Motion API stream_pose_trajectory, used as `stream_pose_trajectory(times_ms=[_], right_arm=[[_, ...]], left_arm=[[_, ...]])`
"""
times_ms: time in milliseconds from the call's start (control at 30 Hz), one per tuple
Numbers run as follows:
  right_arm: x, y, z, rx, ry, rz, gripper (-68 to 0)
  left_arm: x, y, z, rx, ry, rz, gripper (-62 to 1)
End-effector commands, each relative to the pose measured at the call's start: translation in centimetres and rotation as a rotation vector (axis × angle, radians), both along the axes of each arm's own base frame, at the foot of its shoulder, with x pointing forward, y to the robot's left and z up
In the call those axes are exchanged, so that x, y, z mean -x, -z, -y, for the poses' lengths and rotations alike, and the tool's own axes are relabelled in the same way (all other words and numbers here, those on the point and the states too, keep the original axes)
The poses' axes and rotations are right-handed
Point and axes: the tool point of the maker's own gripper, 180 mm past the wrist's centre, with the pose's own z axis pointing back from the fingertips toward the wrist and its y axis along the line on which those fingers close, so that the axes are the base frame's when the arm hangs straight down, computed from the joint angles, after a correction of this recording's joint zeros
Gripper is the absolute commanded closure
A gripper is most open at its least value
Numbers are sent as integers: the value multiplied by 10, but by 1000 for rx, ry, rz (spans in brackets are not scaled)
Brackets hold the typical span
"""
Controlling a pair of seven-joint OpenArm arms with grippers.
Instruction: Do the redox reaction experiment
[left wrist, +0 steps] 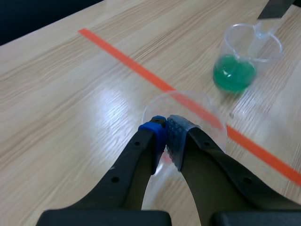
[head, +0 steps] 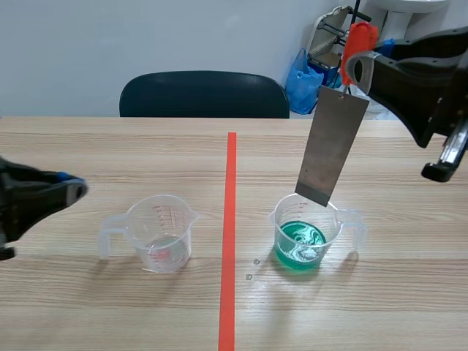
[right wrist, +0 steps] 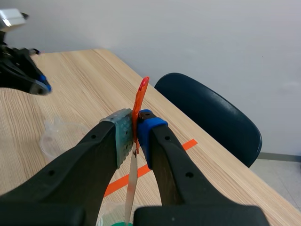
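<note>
Right tool (right wrist: 135,128) grips the flat grey metal strip (head: 333,146) by its orange tab (head: 358,38); I'd lower it plumb into the clear green-filled beaker (head: 301,247)

A grey metal strip (head: 333,146) hangs tilted from its orange tab (head: 357,40) — pinched in the right gripper (right wrist: 136,134) — its lower end just over a clear cup (head: 281,218) of swirled green liquid (head: 300,245). A second clear cup (head: 159,227) stands upright, well apart.

Right gripper (right wrist: 135,129) clamped on orange clip (right wrist: 141,96), metal strip (right wrist: 131,188) hanging below, dark chair (right wrist: 211,117) beyond table (right wrist: 84,80)
</note>
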Motion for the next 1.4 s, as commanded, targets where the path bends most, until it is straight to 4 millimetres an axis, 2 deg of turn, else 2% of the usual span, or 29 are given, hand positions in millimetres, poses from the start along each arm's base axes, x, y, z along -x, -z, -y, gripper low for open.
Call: stream_pose_trajectory(times_ms=[0,200,367,567,733,867,900,967,1000,1100,1133,1367], right_arm=[[2,-13,0,-20,-13,38,-20],[2,-13,0,-19,-13,38,-20],[2,-13,0,-19,-13,37,-20],[2,-13,0,-19,-13,38,-20],[2,-13,0,-19,-13,38,-20],[2,-13,0,-19,-13,38,-20],[2,-13,0,-19,-13,38,-20],[2,-13,0,-19,-13,38,-20],[2,-13,0,-19,-13,38,-20],[2,-13,0,-19,-13,38,-20],[2,-13,0,-19,-13,38,-20],[2,-13,0,-20,-13,38,-20]], left_arm=[[14,2,-12,31,-35,-14,-27],[73,7,-65,36,-173,-15,-27],[132,9,-89,-23,-239,12,-28],[194,0,-102,-117,-281,64,-28],[235,-13,-101,-173,-261,96,-32],[240,-23,-98,-182,-243,153,-32],[241,-25,-99,-184,-243,161,-50],[240,-25,-99,-197,-243,171,-156],[242,-22,-101,-208,-243,162,-244],[244,-18,-104,-219,-251,143,-574],[244,-18,-104,-219,-255,143,-623],[244,-18,-106,-222,-261,139,-623]])
